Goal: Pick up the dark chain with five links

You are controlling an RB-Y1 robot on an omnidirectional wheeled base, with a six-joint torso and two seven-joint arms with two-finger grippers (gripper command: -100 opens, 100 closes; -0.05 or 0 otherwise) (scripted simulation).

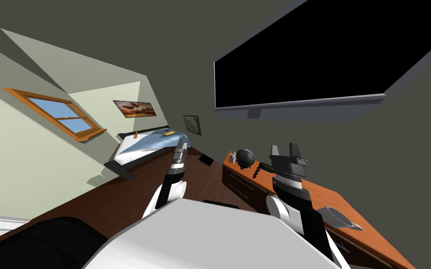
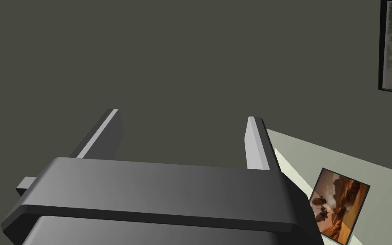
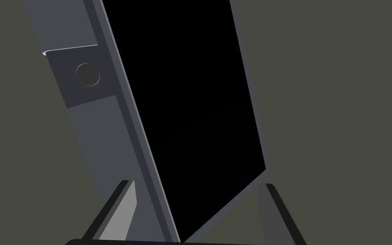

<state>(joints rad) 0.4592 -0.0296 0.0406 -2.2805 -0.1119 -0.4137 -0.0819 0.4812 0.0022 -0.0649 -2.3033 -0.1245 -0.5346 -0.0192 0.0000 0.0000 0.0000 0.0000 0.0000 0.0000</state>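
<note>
1. Dark chain (image 1: pixel 256 170): lies on the orange-brown cabinet top (image 1: pixel 331 198), at its front edge, stretched in a short line. The links are too small to count. Nothing grips it.
2. Black ball (image 1: pixel 245 157): on the same top, just beside the chain on the side toward the cabinet's far end.
3. Small grey object (image 1: pixel 233 159): at the far end of the top, next to the ball; its kind cannot be told.
4. Flat dark green item (image 1: pixel 267 167): on the top, near the chain, partly behind the right gripper.
5. Right gripper (image 3: pixel 199 210): raised above the cabinet top near the chain and apart from it, fingers pointing up toward the wall screen (image 3: pixel 182 119). Its 2 fingers stand wide apart with nothing between them.
6. Grey bowl (image 1: pixel 338 217): on the top, well apart from the chain, on the near side of the right arm.
7. Left gripper (image 2: pixel 182 136): held up over the dark wood floor (image 1: pixel 130 196), well apart from the cabinet. Its 2 fingers are spread wide and hold nothing.
8. Bed (image 1: pixel 149 145): against the far wall, with a blue cover.
9. Window (image 1: pixel 60 114): wood-framed, in the pale wall to the left.
</note>
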